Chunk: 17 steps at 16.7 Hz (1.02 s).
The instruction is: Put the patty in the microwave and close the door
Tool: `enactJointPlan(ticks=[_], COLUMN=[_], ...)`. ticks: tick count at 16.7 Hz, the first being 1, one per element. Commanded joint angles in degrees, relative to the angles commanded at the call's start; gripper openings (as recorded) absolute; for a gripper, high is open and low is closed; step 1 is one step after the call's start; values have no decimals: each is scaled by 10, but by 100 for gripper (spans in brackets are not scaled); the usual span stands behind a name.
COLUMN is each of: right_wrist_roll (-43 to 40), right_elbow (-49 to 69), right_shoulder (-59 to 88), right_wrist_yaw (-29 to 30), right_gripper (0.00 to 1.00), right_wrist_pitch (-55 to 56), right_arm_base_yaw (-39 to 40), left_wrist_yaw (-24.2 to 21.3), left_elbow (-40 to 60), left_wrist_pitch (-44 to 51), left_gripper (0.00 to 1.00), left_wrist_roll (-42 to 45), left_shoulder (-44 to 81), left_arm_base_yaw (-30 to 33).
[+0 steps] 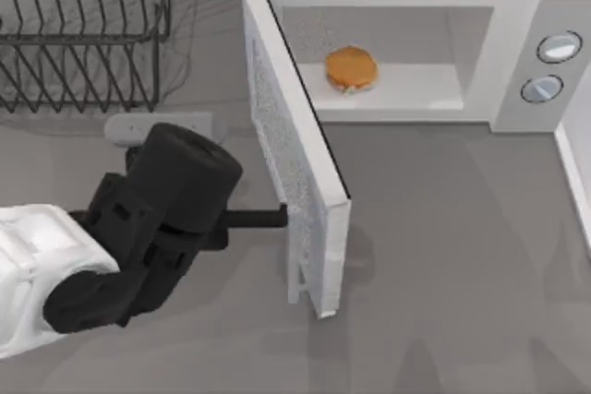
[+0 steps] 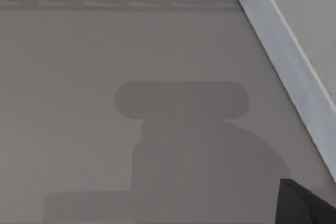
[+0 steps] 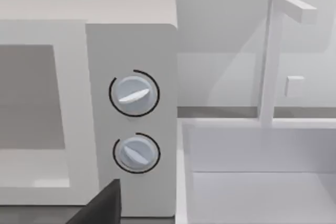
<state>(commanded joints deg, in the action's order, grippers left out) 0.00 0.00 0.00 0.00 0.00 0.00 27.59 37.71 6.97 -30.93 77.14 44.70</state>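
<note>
Deep inside the microwave, on the pale cavity floor toward the back, sat the patty, apart from the walls and needing no further handling. What remained was the door, which stood wide open, swung out over the desk with its free edge toward the camera. It looked like a stiff, flat slab on a hinge, probably light to swing and unlikely to flex, so a steady push on its outer face near the free edge should have carried it round; the bar handle at that edge offered a hold, though a shove seemed enough. From above, the left end effector reached in from the left, its dark tip touching the door's outer face low down near the free edge; I could not tell whether its fingers were apart or together, since the bulky wrist covered them. The left wrist view gave little more: grey surface, a shadow, a pale edge and a dark corner. A black wire rack stood at the back left, well clear. In the right wrist view, the right arm faced the microwave's two knobs.
</note>
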Motion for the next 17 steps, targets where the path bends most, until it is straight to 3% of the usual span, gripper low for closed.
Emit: enactJointPlan(ticks=[4, 12, 17], right_wrist_roll=[0, 0, 0], right_elbow=[0, 0, 0], right_shoulder=[0, 0, 0], right_wrist_yaw=[0, 0, 0], right_gripper=[100, 100, 100], right_wrist_pitch=[0, 0, 0], right_arm_base_yaw=[0, 0, 0], left_wrist_yaw=[48, 66, 100], left_elbow=[68, 98, 236], left_wrist_pitch=[9, 26, 77], left_gripper=[0, 0, 0], left_wrist_roll=[-59, -83, -140], left_shoulder=[81, 113, 226], left_arm_base_yaw=[81, 101, 162])
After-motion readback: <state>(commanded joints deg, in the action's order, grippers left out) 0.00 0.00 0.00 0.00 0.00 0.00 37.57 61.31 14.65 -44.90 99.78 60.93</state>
